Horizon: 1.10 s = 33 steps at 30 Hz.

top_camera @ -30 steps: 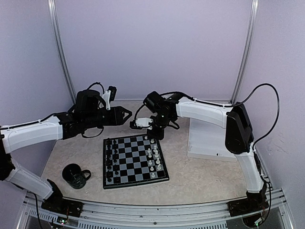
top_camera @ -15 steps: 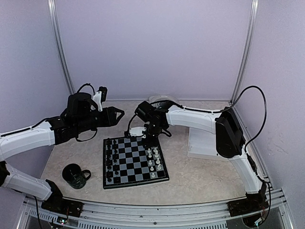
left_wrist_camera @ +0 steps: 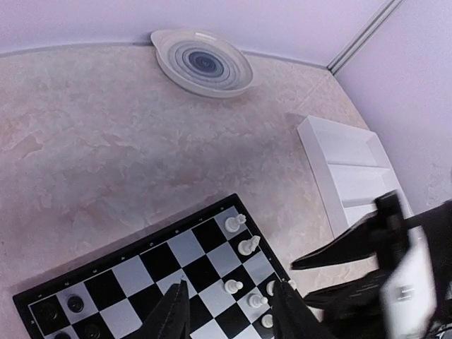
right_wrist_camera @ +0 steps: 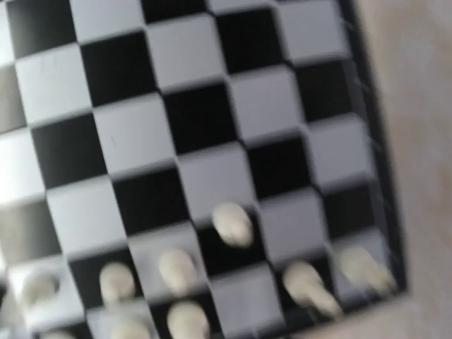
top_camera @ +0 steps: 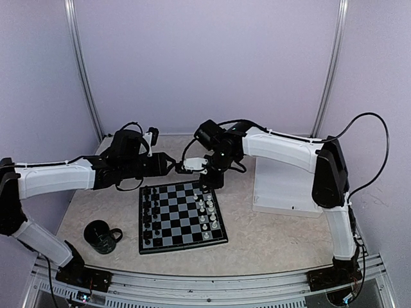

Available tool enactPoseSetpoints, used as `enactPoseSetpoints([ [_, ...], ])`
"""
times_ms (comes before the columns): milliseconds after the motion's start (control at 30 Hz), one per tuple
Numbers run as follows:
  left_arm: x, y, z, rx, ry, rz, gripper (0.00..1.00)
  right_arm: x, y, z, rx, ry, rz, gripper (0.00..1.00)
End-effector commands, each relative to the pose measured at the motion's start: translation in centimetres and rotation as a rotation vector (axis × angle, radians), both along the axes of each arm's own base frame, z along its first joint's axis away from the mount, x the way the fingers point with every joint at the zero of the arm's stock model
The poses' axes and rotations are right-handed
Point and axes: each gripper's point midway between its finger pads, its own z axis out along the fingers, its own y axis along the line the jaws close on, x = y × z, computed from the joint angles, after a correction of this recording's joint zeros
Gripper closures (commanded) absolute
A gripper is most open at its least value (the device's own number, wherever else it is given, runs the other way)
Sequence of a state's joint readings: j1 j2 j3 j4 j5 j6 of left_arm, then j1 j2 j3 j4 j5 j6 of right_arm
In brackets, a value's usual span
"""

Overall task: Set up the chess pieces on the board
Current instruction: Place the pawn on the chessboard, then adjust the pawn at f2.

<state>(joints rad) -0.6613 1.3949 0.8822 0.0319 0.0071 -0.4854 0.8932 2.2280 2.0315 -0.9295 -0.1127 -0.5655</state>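
Observation:
The board [top_camera: 182, 217] lies mid-table, with black chess pieces [top_camera: 151, 212] in its left columns and white chess pieces [top_camera: 207, 215] in its right columns. My left gripper [top_camera: 169, 165] hovers over the board's far edge. In the left wrist view it [left_wrist_camera: 229, 314] is open and empty above the board [left_wrist_camera: 176, 272], with white pieces [left_wrist_camera: 248, 245] just ahead. My right gripper [top_camera: 208, 181] hangs over the board's far right corner. In the left wrist view its dark fingers [left_wrist_camera: 339, 251] stand apart with nothing between them. The right wrist view is blurred and shows white pieces [right_wrist_camera: 232, 224] on the board [right_wrist_camera: 134, 134]; its own fingers are out of frame.
A white compartment tray [top_camera: 282, 186] lies right of the board, also in the left wrist view [left_wrist_camera: 349, 169]. A black mug [top_camera: 101, 236] stands at the front left. A grey-ringed plate [left_wrist_camera: 203, 62] sits by the back wall.
My left gripper has drawn back, then reached right and down toward the board's far edge. My right gripper swung left, then back right over the board's far right corner.

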Motion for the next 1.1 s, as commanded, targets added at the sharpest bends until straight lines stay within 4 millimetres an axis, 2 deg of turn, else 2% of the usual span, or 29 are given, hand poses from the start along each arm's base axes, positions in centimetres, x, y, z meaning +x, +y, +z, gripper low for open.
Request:
enactPoseSetpoints([
  [0,0.9,-1.9,-5.0,0.092,0.144,-0.064,0.66,1.6,-4.7,8.4,0.184,-0.041,-0.068,0.66],
  [67,1.3,-3.4,-6.8,0.101,0.191,-0.101,0.80,2.1,-8.2,10.0,0.220,-0.081,-0.116,0.66],
  [100,1.4,-4.0,-7.7,0.106,0.211,-0.113,0.88,2.6,-9.7,10.0,0.234,-0.104,-0.142,0.66],
  [167,1.7,-5.0,-9.2,0.127,0.242,-0.123,0.96,3.0,-13.2,9.9,0.260,-0.126,-0.200,0.66],
  [300,1.9,-6.0,-11.2,0.161,0.273,-0.126,1.00,4.0,-20.5,8.5,0.331,-0.110,-0.359,0.66],
  [433,2.0,-6.9,-12.9,0.169,0.309,-0.143,1.00,4.3,-25.4,7.1,0.441,-0.087,-0.479,0.65],
  [500,1.8,-7.3,-14.0,0.182,0.341,-0.156,1.00,4.0,-26.5,6.5,0.491,-0.065,-0.510,0.65],
  [600,1.4,-7.8,-14.5,0.201,0.359,-0.166,1.00,3.6,-26.8,5.8,0.505,-0.031,-0.517,0.64],
  [767,1.1,-7.7,-14.9,0.229,0.371,-0.152,1.00,3.8,-26.5,6.6,0.523,-0.031,-0.502,0.64],
  [1067,-0.6,-7.8,-16.2,0.256,0.415,-0.164,1.00,3.7,-26.2,6.1,0.524,0.000,-0.490,0.63],
])
